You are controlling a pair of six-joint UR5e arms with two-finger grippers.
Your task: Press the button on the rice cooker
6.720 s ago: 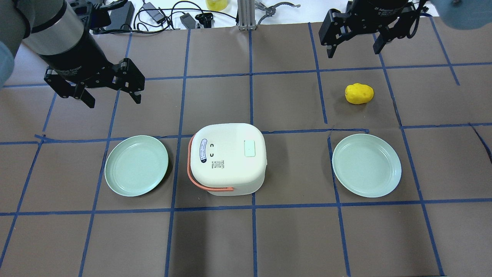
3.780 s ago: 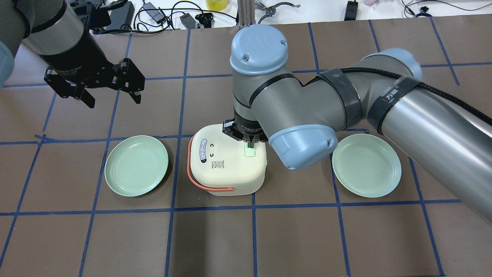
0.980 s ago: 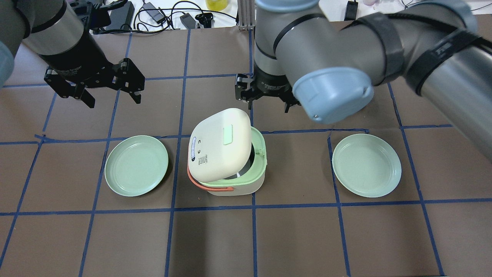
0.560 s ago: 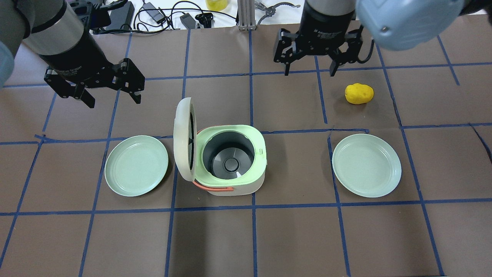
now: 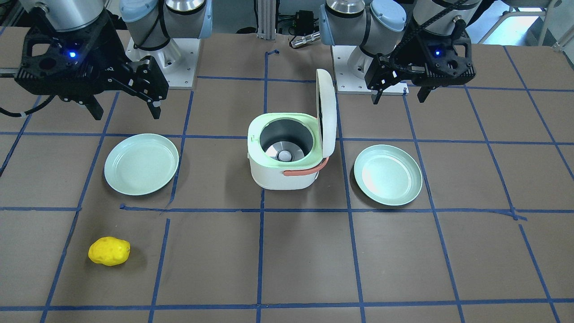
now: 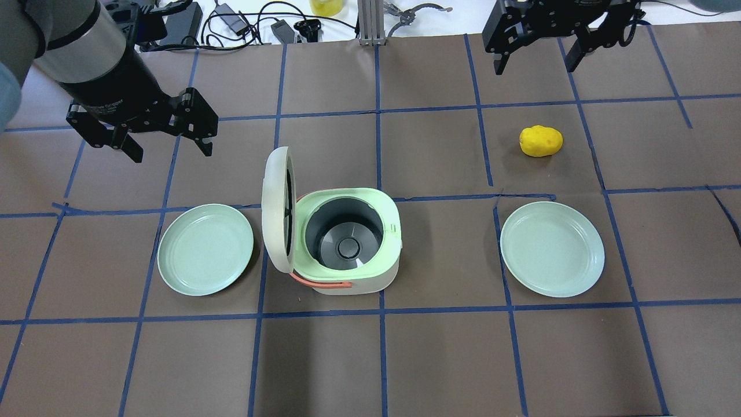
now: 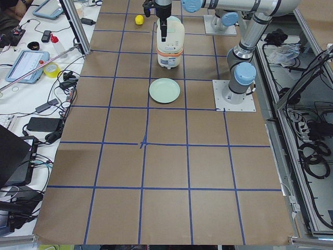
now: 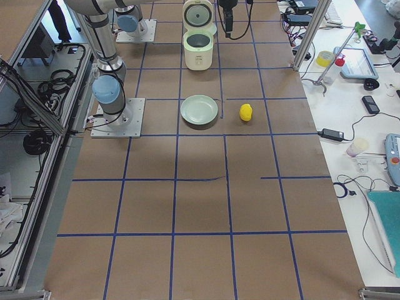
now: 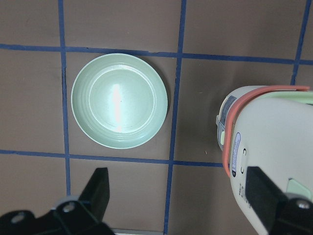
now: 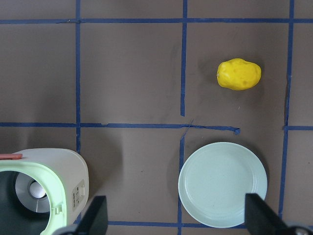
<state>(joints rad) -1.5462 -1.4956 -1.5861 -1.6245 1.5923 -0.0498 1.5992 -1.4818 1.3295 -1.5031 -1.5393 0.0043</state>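
- A table (image 6: 440,359) papered in brown and ruled into squares by blue tape fills the scene, and cables and small devices lie along its far edge.
- The rice cooker (image 6: 353,272) sits at the middle of the table. Its lid (image 6: 277,208) is swung up and stands on edge at the robot's left, exposing the grey inner pot (image 6: 347,231).
- The orange handle (image 6: 322,283) lies folded down on the cooker's left side.
- A pale green left plate (image 6: 205,249) lies just beside the cooker, and a matching right plate (image 6: 553,249) lies farther off on the other side.
- A yellow potato (image 6: 540,141) rests beyond the right plate, apart from it.
- The left gripper (image 6: 171,152) hovers high above the left plate with its fingers spread, holding nothing.
- The right gripper (image 6: 535,66) hangs high above the table, short of the potato, likewise spread and holding nothing.
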